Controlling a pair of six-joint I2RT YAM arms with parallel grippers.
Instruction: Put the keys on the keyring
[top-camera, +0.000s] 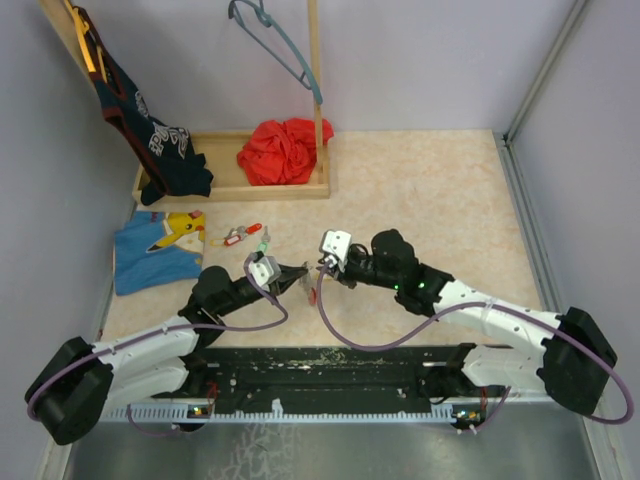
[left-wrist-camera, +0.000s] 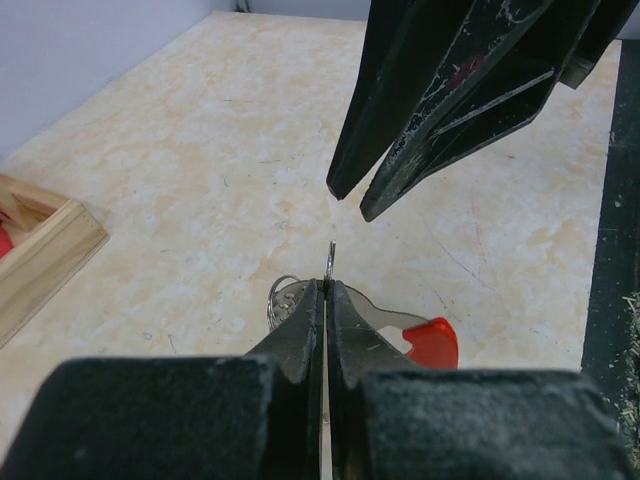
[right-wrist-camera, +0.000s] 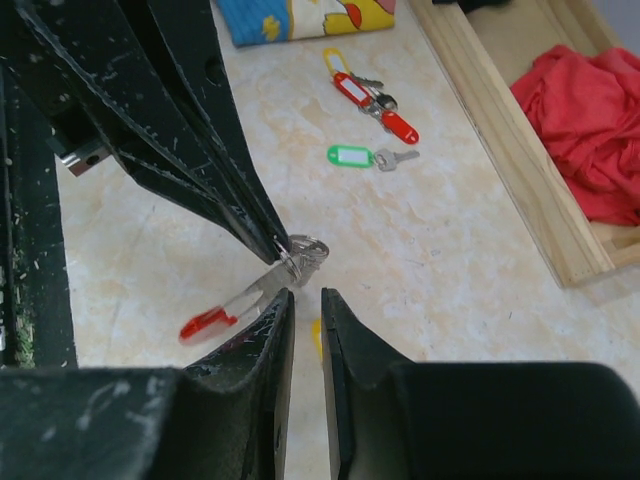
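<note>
My left gripper (top-camera: 302, 272) (left-wrist-camera: 328, 285) is shut on the thin metal ring (left-wrist-camera: 330, 258) of the keyring, held above the table. A silvery tab with a red end (left-wrist-camera: 432, 342) (right-wrist-camera: 205, 322) hangs from the ring (right-wrist-camera: 300, 250). My right gripper (top-camera: 320, 268) (right-wrist-camera: 308, 295) faces it tip to tip, just short of the ring, jaws parted by a narrow gap and holding nothing. A yellow bit (right-wrist-camera: 317, 340) shows through that gap. Keys with red and yellow tags (right-wrist-camera: 362, 92) (top-camera: 240, 235) and a green-tagged key (right-wrist-camera: 352, 155) (top-camera: 265, 238) lie on the table beyond.
A blue cloth with a yellow cartoon print (top-camera: 160, 248) lies left of the keys. A wooden tray (top-camera: 290, 190) at the back holds a red cloth (top-camera: 283, 150). A dark shirt (top-camera: 150, 140) and an empty hanger (top-camera: 285, 45) hang on the rack.
</note>
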